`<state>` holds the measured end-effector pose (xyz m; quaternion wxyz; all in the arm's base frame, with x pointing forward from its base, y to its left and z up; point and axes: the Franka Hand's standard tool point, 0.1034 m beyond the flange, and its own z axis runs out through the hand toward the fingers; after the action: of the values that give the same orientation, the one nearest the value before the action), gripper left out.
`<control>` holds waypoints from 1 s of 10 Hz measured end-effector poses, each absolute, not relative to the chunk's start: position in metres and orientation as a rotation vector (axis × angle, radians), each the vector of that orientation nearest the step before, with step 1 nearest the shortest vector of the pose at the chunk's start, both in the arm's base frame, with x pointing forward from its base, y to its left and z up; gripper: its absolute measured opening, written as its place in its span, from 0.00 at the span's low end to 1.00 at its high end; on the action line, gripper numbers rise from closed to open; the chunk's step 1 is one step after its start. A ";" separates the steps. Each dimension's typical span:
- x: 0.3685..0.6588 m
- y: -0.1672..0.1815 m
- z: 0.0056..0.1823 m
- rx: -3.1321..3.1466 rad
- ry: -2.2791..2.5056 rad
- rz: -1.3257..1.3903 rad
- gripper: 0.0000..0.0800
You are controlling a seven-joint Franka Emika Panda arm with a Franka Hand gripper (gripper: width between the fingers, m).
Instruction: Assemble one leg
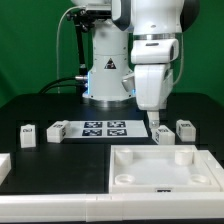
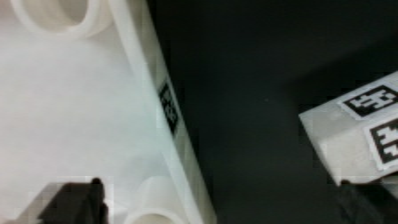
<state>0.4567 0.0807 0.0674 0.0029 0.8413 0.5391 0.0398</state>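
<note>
Several small white legs with tags stand on the black table: two at the exterior view's left (image 1: 28,135) (image 1: 57,130) and two at its right (image 1: 163,133) (image 1: 184,129). My gripper (image 1: 155,120) hangs open and empty just above and behind the nearer right leg, by the far edge of the large white panel (image 1: 165,170). In the wrist view the gripper (image 2: 217,205) is open, its dark fingers (image 2: 71,200) wide apart over the panel's edge (image 2: 89,110) and black table. A white tagged piece (image 2: 365,125) shows at the side; I cannot tell whether it is a leg.
The marker board (image 1: 105,128) lies in front of the robot base. Another white part (image 1: 4,165) sits at the exterior view's left front edge. The panel has corner recesses (image 2: 63,15) and a tag on its rim (image 2: 169,105).
</note>
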 end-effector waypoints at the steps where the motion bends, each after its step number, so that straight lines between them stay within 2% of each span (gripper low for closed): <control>1: 0.456 0.081 0.067 2.774 1.484 0.126 0.81; 3: 0.448 0.076 0.061 2.973 1.119 0.121 0.81; 8: 0.428 0.102 0.058 3.221 0.146 0.083 0.81; 10: 0.418 0.118 0.056 3.230 0.106 0.071 0.81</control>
<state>0.4180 0.1185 0.0564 -0.0455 0.9982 0.0326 0.0218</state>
